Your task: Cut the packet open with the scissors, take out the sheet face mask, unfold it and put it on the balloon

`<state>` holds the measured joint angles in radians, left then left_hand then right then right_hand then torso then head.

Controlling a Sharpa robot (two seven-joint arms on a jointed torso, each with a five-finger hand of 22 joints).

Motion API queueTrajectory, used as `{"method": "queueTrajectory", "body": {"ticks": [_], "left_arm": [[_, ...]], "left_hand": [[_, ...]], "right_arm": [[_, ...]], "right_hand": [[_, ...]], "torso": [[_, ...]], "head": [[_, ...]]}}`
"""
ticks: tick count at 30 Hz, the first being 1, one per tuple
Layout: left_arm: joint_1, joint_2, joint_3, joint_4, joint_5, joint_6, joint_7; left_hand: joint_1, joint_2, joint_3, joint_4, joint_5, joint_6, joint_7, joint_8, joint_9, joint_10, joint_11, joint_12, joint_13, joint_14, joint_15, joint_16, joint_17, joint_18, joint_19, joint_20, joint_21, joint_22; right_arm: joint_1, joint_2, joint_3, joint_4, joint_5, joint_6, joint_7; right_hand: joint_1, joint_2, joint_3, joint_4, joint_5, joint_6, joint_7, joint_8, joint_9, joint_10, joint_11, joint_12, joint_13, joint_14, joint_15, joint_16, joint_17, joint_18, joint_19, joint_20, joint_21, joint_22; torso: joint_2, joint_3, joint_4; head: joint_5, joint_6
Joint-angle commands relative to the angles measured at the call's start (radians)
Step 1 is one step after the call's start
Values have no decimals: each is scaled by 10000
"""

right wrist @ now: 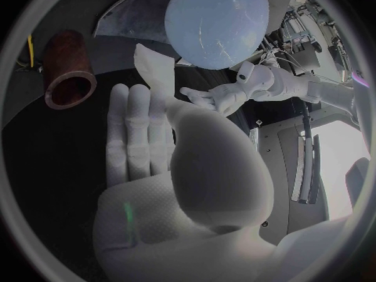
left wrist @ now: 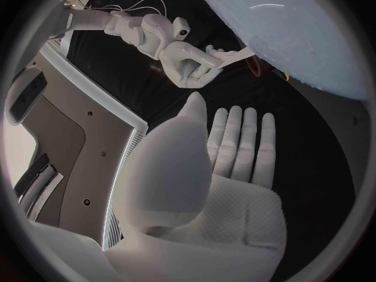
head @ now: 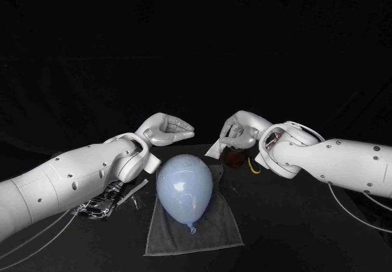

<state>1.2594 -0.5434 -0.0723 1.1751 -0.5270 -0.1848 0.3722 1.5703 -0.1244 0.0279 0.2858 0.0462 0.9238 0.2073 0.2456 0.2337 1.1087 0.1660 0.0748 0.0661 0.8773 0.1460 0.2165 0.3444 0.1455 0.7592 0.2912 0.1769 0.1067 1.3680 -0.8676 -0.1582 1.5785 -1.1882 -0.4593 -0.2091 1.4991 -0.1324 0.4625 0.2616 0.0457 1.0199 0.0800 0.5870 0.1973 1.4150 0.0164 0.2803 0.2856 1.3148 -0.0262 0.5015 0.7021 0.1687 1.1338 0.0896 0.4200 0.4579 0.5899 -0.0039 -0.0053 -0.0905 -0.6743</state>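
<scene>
left hand [head: 167, 130]: open, empty
right hand [head: 237, 134]: pinches mask [head: 216, 148], frame centre
risk: thin pinch slips, mask misses balloon [head: 184, 184]

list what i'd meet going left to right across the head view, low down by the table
shiny crinkled item under the left arm → balloon → white sheet hanging from the right hand → brown cup; grey cloth left out, it lies under the balloon

Room opens over the balloon [head: 184, 187]; a brown cup [right wrist: 66, 53] crowds its far right.
</scene>
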Motion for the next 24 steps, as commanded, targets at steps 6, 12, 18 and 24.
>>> {"method": "queueTrajectory", "body": {"ticks": [6,12,18,24], "left_arm": [[16,590,47,-201,-785,84,-525],[12,901,84,-326,-1070,54,-764],[7,1188,132,-429,-1178,-14,-894],[5,1312,147,-404,-1201,-61,-901]], "left_hand": [[-268,-51,-551,20,11,-562,61,-310,-82,-736,205,-136,-29,-434,222,-459,-192,-154,-210,-6,-235,-152],[-292,-43,-755,22,12,-662,75,-373,-87,-874,250,-99,-15,-563,268,-608,-271,-202,-244,-8,-291,-199],[-279,2,-855,17,13,-698,169,-397,-83,-907,242,-82,-8,-533,264,-640,-300,-209,-219,-13,-297,-216],[-52,216,-953,-29,13,-477,170,-283,-5,-683,164,37,25,-185,170,-562,-305,-112,34,-28,-196,-203]], "right_arm": [[480,56,21,196,-590,1333,-741],[745,91,29,360,-759,1823,-831],[1029,126,38,496,-899,2160,-925],[1203,155,51,586,-988,2168,-958]], "right_hand": [[116,67,16,-66,29,48,-41,56,183,-6,-59,-44,11,-41,-40,54,9,92,-71,15,67,17],[106,67,15,-63,28,50,-42,61,186,-1,-59,-44,14,-36,-42,56,10,89,-74,17,75,26],[100,63,13,-63,28,52,-44,65,188,3,-61,-44,17,-32,-44,58,10,87,-75,19,82,33],[81,51,6,-61,28,59,-52,78,196,19,-66,-42,25,-17,-44,64,12,91,-76,14,110,59]], "torso": [[-1,-4,-26],[0,-2,-20],[-6,-15,-26],[-5,-18,-4]], "head": [[-116,47],[-146,174],[-185,229],[-194,239]]}}
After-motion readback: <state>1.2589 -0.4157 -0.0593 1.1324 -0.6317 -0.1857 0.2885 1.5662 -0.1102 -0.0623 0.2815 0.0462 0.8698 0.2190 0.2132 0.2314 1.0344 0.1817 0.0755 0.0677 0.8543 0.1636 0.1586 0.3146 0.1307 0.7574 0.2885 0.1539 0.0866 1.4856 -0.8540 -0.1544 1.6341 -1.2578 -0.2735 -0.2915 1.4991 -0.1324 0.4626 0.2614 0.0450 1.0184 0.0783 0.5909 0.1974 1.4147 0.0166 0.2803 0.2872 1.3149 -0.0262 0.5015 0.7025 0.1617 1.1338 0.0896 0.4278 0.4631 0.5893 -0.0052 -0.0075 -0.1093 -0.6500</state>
